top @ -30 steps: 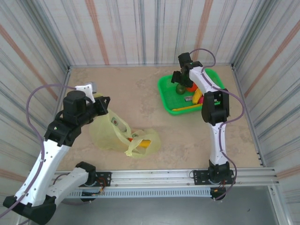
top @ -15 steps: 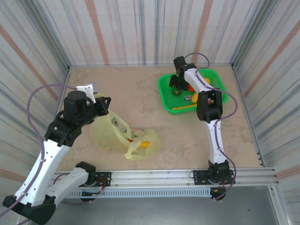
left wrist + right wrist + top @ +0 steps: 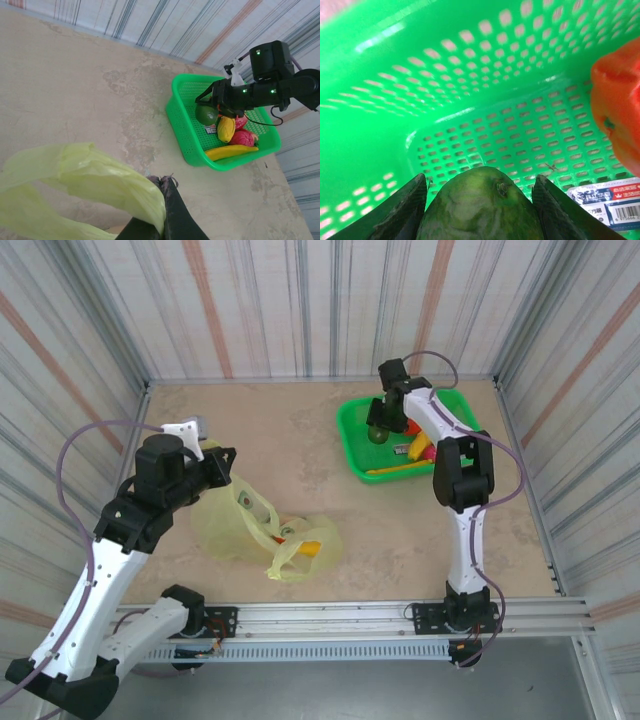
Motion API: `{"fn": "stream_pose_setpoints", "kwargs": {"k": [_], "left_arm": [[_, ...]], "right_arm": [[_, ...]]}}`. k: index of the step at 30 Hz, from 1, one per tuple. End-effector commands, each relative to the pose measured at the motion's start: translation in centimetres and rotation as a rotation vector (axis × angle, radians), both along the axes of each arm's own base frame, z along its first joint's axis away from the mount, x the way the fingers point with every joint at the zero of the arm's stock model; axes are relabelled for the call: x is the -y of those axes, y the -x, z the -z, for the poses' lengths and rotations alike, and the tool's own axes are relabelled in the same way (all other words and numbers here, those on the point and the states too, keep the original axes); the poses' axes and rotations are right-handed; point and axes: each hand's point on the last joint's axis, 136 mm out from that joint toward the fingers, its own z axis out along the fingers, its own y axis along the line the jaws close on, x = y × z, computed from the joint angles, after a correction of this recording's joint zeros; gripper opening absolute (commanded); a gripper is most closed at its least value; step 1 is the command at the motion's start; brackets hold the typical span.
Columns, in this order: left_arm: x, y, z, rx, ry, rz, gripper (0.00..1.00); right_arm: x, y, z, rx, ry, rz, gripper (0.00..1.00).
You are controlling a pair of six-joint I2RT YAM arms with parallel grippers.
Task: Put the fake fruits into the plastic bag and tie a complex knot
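Pale yellow-green plastic bag, near the table's left edge, stays pinched in the left gripper. At the far right corner, the right gripper has narrowed around the green fruit in the basket. Whether it grips yet, I cannot tell; a pick-up looks close.

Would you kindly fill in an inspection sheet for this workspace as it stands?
Surface: beige table, mottled.
Job's things: bag lies crumpled left of centre, orange fruit inside; green fruit, lemon, banana and red fruit in basket.
Clutter: barcode label in basket.
Grippers: left gripper shut on bag; right gripper straddles green fruit, grip unclear.
Cables: left cable and right cable, purple, loop off the arms.
Surroundings: striped walls; rail at near edge.
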Motion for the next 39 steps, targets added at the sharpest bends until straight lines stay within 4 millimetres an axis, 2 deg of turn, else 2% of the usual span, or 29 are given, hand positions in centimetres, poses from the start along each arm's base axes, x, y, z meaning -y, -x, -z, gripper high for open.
{"fn": "stream_pose_setpoints", "kwargs": {"k": [1,3,5,8,11,13,17,21,24,29,35,39], "left_arm": [[-0.1,0.3,-1.0,0.037,-0.013,0.006,0.0],[-0.2,0.3,-1.1,0.038,-0.015,0.003,0.0],[-0.2,0.2,-1.2,0.04,-0.018,0.003,0.0],[-0.3,0.1,-1.5,0.046,-0.025,0.0,0.0],[-0.4,0.0,-1.7,0.053,-0.035,-0.008,0.0],[-0.6,-0.1,-1.8,0.053,-0.041,-0.019,0.0],[-0.8,-0.3,-1.9,0.054,-0.046,-0.031,0.0],[-0.8,-0.1,-2.0,0.056,-0.045,-0.03,0.0],[-0.8,0.1,-2.1,0.058,-0.034,-0.027,0.0],[-1.1,0.8,-2.4,0.066,-0.019,-0.033,0.0],[-1.1,1.5,-2.4,0.073,0.0,-0.025,0.0],[-1.2,1.5,-2.3,0.074,-0.003,-0.027,0.0]], "right_arm": [[0.1,0.3,-1.5,0.019,-0.013,-0.022,0.57],[0.0,0.3,-2.7,0.04,-0.022,-0.024,0.58],[-0.4,0.4,-4.8,0.083,-0.041,-0.033,0.58],[-1.9,0.9,-9.6,0.181,-0.081,-0.071,0.58],[-4.8,2.7,-14.8,0.275,-0.144,-0.152,0.59],[-7.3,4.5,-17.9,0.335,-0.193,-0.22,0.59],[-13.5,9.6,-24.4,0.471,-0.321,-0.389,0.59],[-18.9,14.9,-26.9,0.519,-0.44,-0.538,0.6],[-22.0,17.4,-26.8,0.489,-0.502,-0.596,0.6],[-25.5,20.0,-24.8,0.385,-0.566,-0.63,0.6],[-27.8,23.6,-20.7,0.296,-0.542,-0.682,0.61],[-28.7,26.2,-19.5,0.259,-0.556,-0.748,0.62]]}}
